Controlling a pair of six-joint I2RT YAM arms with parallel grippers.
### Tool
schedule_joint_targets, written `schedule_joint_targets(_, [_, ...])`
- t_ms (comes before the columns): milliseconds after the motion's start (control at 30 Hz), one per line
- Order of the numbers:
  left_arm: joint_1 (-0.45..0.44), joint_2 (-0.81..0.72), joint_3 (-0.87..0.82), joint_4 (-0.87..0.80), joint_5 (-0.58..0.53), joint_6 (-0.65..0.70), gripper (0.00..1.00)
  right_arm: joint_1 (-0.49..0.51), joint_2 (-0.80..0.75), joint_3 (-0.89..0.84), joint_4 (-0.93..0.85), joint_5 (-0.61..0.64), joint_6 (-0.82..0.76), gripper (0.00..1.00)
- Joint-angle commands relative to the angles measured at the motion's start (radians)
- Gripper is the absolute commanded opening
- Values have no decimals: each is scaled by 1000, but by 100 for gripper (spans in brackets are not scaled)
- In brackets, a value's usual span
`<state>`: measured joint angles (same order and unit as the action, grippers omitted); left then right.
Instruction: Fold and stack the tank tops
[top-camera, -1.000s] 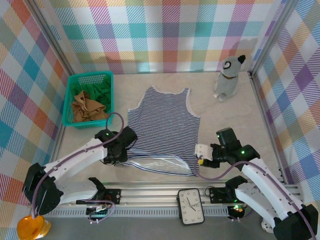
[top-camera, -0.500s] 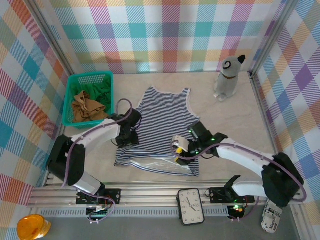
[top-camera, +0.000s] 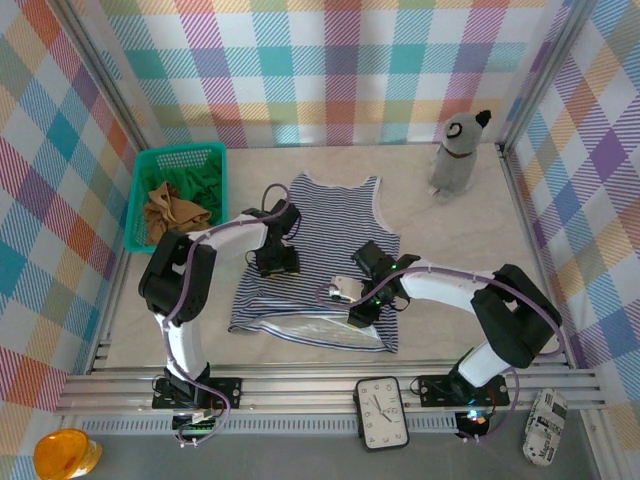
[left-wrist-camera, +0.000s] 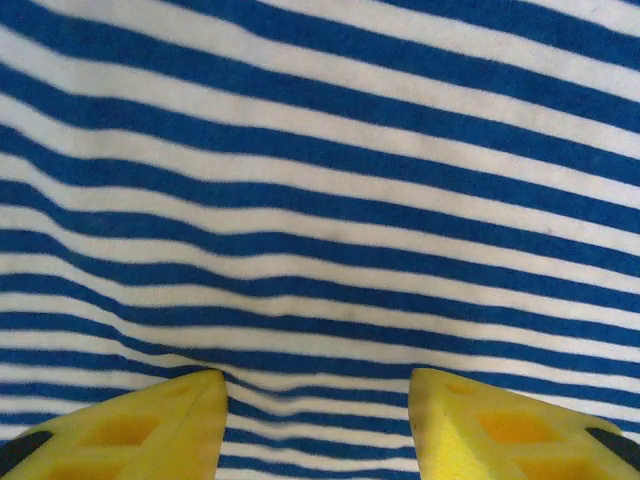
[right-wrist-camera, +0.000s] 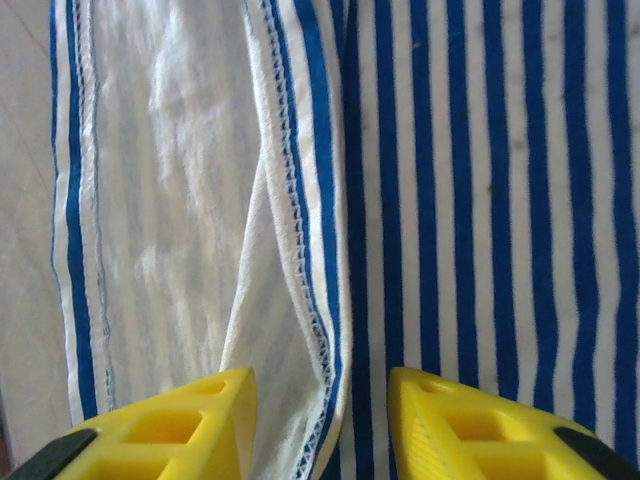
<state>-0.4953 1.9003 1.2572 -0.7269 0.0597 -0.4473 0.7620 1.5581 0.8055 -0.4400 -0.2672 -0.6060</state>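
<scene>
Early stage. Striped top spread right of basket, only hem flipped. Tan top, green top inside basket, unfolded. Left hand, right hand: fingers apart on stripes.

Left pincer moved up onto striped top; right pincer swung inward over its turned-up hem.

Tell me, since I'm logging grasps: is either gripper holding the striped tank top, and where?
Nothing is held. The left gripper stands open over the striped tank top; the right gripper stands open astride its turned-back hem.
</scene>
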Motion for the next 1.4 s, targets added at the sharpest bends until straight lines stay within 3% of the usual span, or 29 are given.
schedule_joint_targets(0, [8, 45, 51, -30, 19, 57, 51, 8, 26, 37, -48, -33, -76, 32])
schedule_joint_targets(67, [10, 59, 65, -42, 18, 68, 51, 12, 30, 58, -66, -41, -77, 20])
schedule_joint_targets(133, [14, 73, 73, -49, 11, 77, 51, 20, 20, 59, -69, -48, -85, 15])
schedule_joint_targets(300, [34, 119, 94, -59, 17, 99, 51, 52, -20, 37, -82, -66, -99, 10])
schedule_joint_targets(567, [61, 183, 182, -121, -8, 156, 51, 172, -93, -25, -146, 2, -152, 8])
schedule_joint_targets(733, [67, 215, 231, -147, -1, 179, 51, 254, -99, -93, -113, 62, -184, 13])
schedule_joint_targets(900, [67, 197, 249, -175, 40, 179, 51, 268, -58, -54, -96, 44, -122, 15])
schedule_joint_targets(1033, [63, 118, 240, -224, 33, 178, 53, 264, -111, -20, -92, 14, -59, 21])
schedule_joint_targets(1200, [52, -71, 108, -208, 69, 77, 53, 207, -228, -45, -3, -1, 64, 44])
schedule_joint_targets(1367, [-50, -227, -48, -189, 39, -60, 52, 114, -253, -68, 81, 94, 149, 50])
